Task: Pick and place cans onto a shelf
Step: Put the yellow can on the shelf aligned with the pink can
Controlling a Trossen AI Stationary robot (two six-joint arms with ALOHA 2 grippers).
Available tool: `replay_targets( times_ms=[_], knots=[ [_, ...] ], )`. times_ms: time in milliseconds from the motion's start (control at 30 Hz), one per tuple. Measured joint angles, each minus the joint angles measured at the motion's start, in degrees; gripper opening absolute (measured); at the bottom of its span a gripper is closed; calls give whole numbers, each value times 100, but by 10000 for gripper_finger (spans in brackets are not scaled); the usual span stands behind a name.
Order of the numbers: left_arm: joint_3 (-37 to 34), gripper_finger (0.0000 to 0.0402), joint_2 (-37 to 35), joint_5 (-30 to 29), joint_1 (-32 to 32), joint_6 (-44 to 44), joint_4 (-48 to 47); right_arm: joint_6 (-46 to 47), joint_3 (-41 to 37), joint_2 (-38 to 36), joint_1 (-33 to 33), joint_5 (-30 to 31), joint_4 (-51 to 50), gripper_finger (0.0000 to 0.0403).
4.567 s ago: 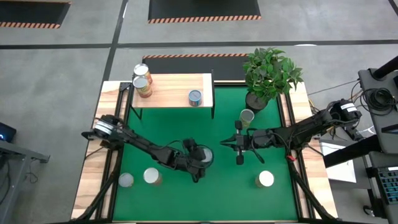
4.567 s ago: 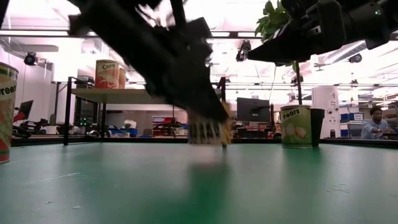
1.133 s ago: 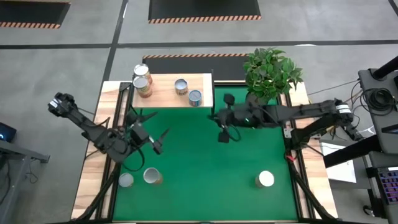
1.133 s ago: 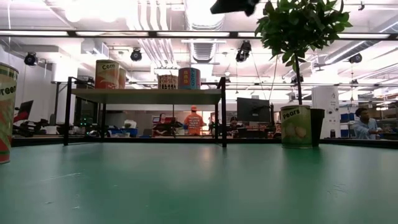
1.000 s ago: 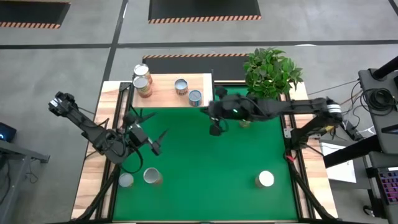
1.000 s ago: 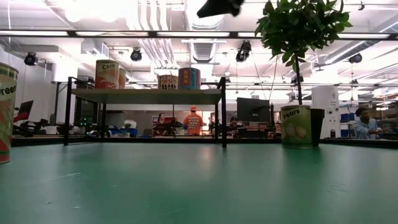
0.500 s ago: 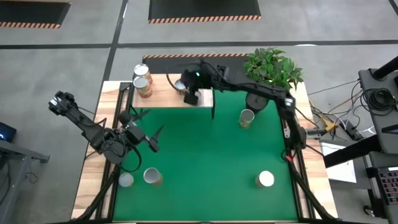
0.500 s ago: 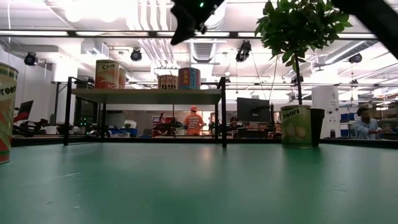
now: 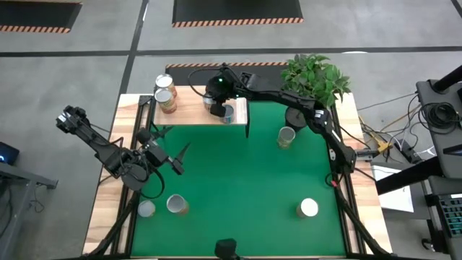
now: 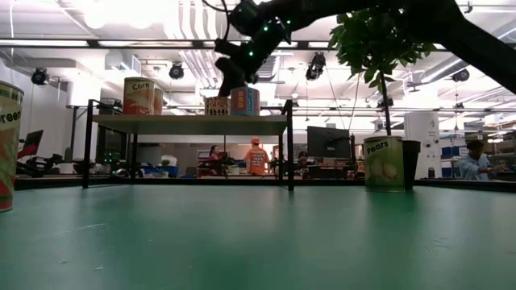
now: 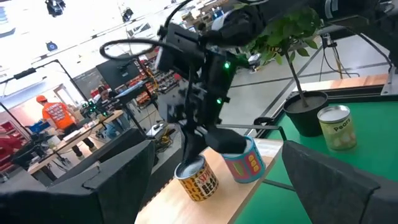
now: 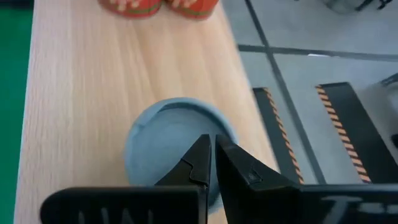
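Observation:
The shelf [image 9: 195,108] stands at the mat's far left and bears several cans: two with red labels at its left end [image 9: 166,92], a tan one [image 11: 198,177] and a blue one [image 11: 245,163]. My right gripper [image 12: 211,155], shut, reaches across from the right. It slants down over the tan can's round top [image 12: 174,140]. My left gripper [image 9: 173,155] hangs open and level above the mat's left side, with nothing between its fingers. More cans stand on the mat [image 9: 175,205], [image 9: 146,209], [image 9: 308,209], [image 9: 286,136]. My right gripper's shut fingertips [image 12: 202,158] stand over the round top of the tan can [image 12: 158,134] on the shelf, slanting down from the table's right. Whether they touch the top I cannot tell.
A potted plant [image 9: 314,81] stands at the far right corner, beside my right arm's reach. In the low view the pears can [image 10: 383,163] stands at the right and a green-labelled can [image 10: 8,145] at the left. The mat's middle [image 9: 238,180] lies bare.
My right gripper has swung from above the mat's far middle toward the table's far left and now stands over the shelf's cans. It has tipped further down and risen slightly, and has stayed shut throughout.

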Motion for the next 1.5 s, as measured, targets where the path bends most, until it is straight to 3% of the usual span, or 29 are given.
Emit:
replay_targets(
  times_ms=[867,1100,1500],
  knots=[
    [0,336,-2,4,0,-2,-12,302,188,10,3,220,-887,12],
    [0,336,2,13,0,-2,-12,305,190,-30,8,656,-1109,12],
    [0,336,4,15,0,-22,-12,502,190,-132,5,718,-1659,12]
  ],
)
